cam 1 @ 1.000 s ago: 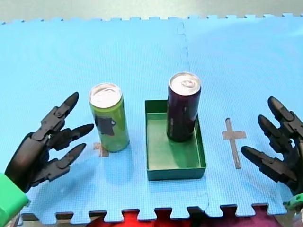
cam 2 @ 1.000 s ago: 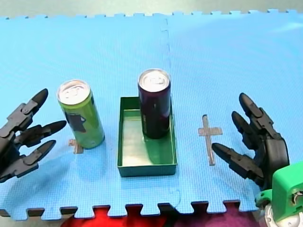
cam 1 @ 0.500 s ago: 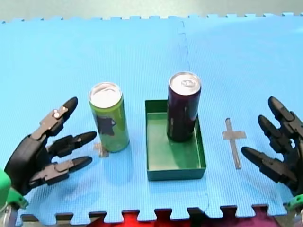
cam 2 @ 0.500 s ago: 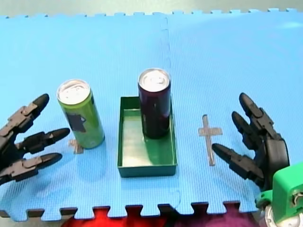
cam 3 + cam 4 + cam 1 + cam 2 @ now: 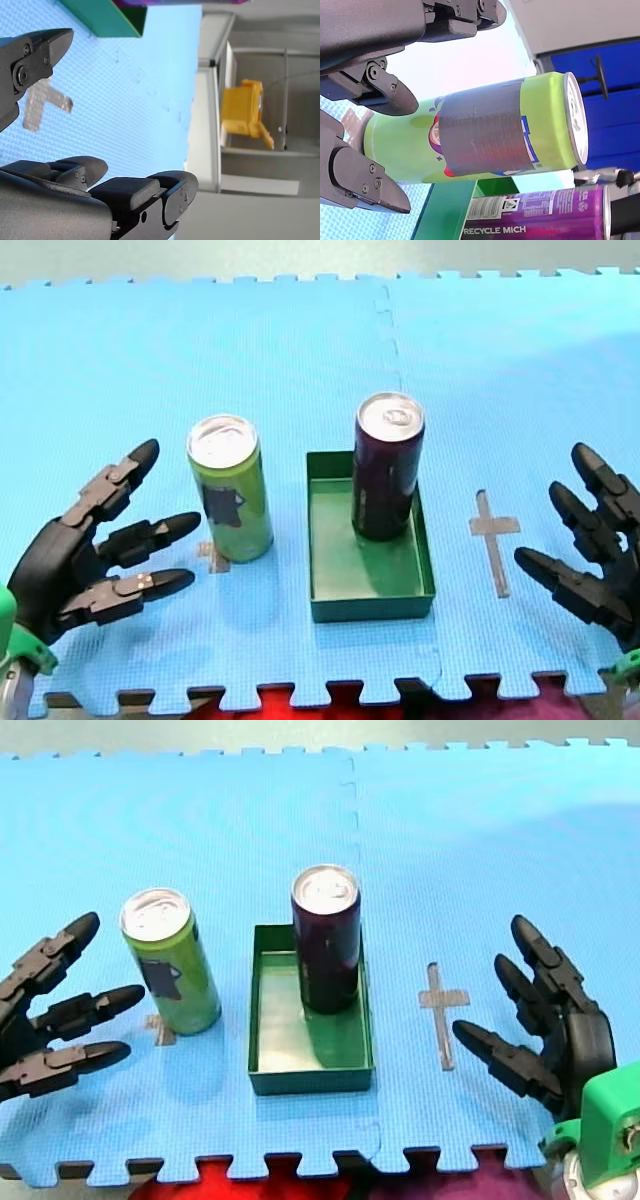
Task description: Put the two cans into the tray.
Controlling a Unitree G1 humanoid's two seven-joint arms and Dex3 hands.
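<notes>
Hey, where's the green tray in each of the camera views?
First head view: tray central, right of the green can.
Second head view: tray, same spot.
First wrist view: tray corner beyond the tape cross.
Second wrist view: tray wall behind the green can.
Shared landmark: purple can standing in it.

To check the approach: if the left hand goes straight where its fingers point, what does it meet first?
Probably the green can, standing on the mat ahead of the left hand; the gap looks free.

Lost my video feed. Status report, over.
Left hand open beside green can, not touching. Right hand open, right of tray. Purple can upright in tray. Nothing between green can and tray.
</notes>
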